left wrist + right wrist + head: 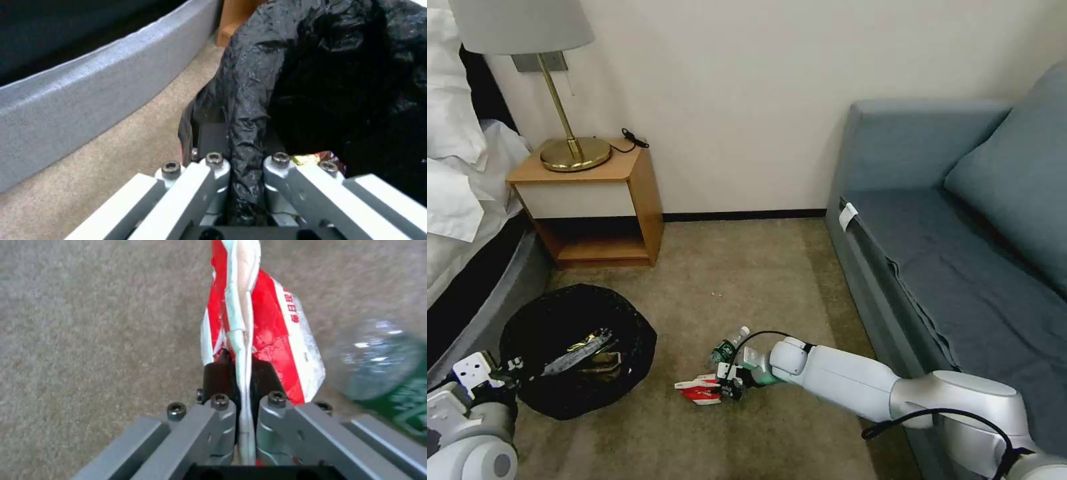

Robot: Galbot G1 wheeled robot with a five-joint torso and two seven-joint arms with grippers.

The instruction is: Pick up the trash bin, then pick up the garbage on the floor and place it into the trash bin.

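The trash bin (pixel 577 347), covered by its crinkly black bag (pixel 320 76), sits low at the left over the carpet with shiny wrappers (pixel 590 353) inside. My left gripper (pixel 514 370) is shut on the bag-covered rim (pixel 242 156). Right of the bin, my right gripper (pixel 730 387) is shut on the crushed red-and-white paper cup (pixel 699 392), whose flattened edge (pixel 242 340) runs between the fingers. The small clear green-labelled bottle (pixel 728 345) lies on the carpet just behind that gripper and appears as the bottle (pixel 387 373) beside the cup.
A wooden nightstand (pixel 594 200) with a brass lamp (pixel 564 100) stands against the wall behind the bin. The bed's grey base (pixel 89 90) runs close along the bin's left. A blue-grey sofa (pixel 960 253) lines the right side. Open carpet (pixel 740 267) lies between.
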